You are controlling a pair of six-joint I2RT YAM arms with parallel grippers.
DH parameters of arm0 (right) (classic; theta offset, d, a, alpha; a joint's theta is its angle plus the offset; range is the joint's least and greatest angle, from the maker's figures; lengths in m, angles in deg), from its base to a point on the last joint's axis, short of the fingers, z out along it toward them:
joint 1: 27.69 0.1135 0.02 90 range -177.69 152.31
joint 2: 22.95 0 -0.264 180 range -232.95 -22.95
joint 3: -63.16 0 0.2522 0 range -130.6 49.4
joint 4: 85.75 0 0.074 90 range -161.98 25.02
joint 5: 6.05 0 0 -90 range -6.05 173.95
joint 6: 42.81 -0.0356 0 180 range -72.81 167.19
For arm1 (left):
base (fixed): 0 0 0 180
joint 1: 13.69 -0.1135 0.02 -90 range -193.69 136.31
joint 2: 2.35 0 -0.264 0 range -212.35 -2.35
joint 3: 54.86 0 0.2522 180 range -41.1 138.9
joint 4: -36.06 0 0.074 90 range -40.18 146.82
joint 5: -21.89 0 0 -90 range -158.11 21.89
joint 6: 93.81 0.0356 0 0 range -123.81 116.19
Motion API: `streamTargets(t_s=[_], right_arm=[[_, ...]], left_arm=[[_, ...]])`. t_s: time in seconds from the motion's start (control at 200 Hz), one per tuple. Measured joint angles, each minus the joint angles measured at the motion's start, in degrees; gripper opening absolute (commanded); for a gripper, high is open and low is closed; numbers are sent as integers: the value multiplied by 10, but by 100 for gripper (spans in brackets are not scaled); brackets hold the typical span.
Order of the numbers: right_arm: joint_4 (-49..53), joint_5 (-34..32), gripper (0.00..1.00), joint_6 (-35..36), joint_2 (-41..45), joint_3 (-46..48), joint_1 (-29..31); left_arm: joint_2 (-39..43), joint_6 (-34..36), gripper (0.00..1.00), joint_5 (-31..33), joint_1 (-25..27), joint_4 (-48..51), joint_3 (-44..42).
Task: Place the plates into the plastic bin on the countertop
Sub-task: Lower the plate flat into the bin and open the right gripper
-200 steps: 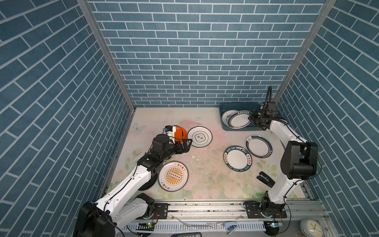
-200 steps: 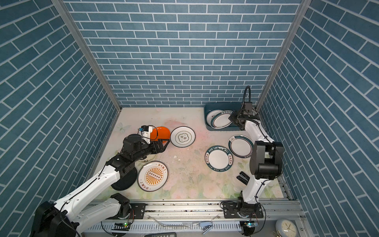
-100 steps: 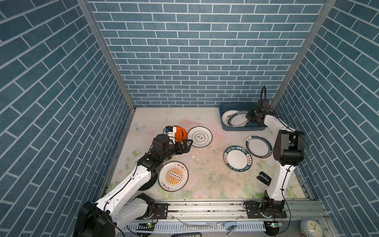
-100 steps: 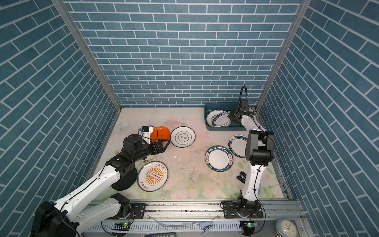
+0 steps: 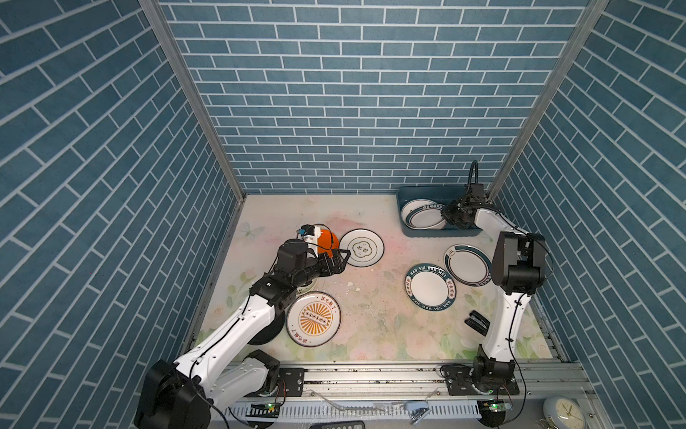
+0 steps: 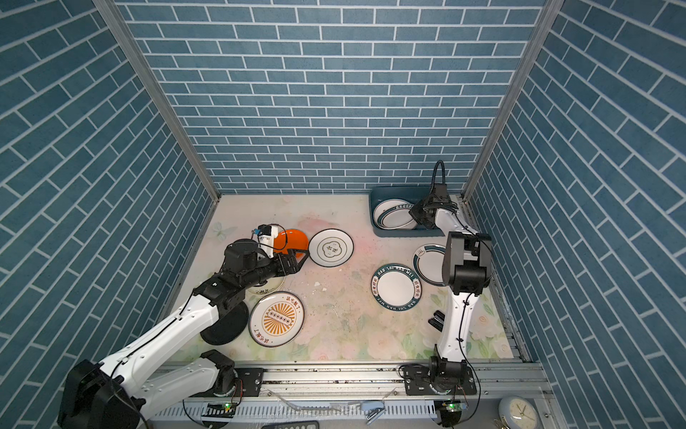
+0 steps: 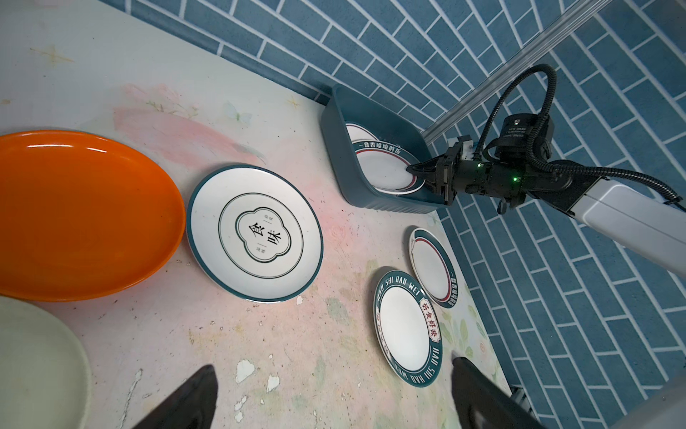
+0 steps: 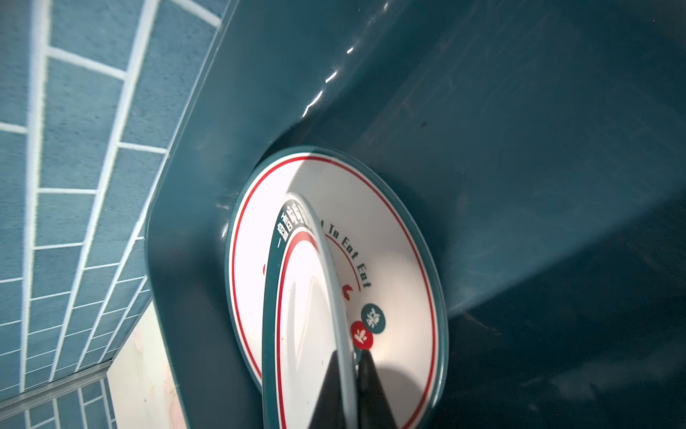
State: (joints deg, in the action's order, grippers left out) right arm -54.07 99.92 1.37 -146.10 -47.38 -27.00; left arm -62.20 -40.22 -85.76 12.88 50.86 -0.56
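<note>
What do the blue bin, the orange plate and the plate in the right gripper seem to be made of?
The plastic bin: glossy moulded plastic, by the bright glints and rounded corner.
The orange plate: smooth, uniformly coloured, shiny streaks; melamine or glazed ceramic, unclear.
The teal-rimmed plate: thin, glossy, printed; likely melamine, maybe ceramic.

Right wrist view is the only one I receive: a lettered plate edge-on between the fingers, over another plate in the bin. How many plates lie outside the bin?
Observer: Seven, all on the countertop: orange plate, clover-emblem plate, HAO SHI HAO WEI plate, teal-rimmed plate, sunburst plate, black plate, cream plate.
Operator: What does the other arm do?
Observer: The left gripper is open and empty, above the countertop beside the orange plate.
Operator: Is something near my arm's base?
Observer: A black stapler lies there on the countertop, well away from the lettered plate in the right gripper.
</note>
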Motion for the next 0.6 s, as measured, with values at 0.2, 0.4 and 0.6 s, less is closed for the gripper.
streamTargets(t_s=[0.2,0.4,0.6], right_arm=[[-12,24,27,-20,-14,0,0],[-17,40,47,-28,-32,-9,1],[-3,49,58,-24,-38,-38,4]], left_arm=[[-1,1,99,0,0,3,3],[-1,0,100,0,0,6,3],[-1,0,100,0,0,8,3]])
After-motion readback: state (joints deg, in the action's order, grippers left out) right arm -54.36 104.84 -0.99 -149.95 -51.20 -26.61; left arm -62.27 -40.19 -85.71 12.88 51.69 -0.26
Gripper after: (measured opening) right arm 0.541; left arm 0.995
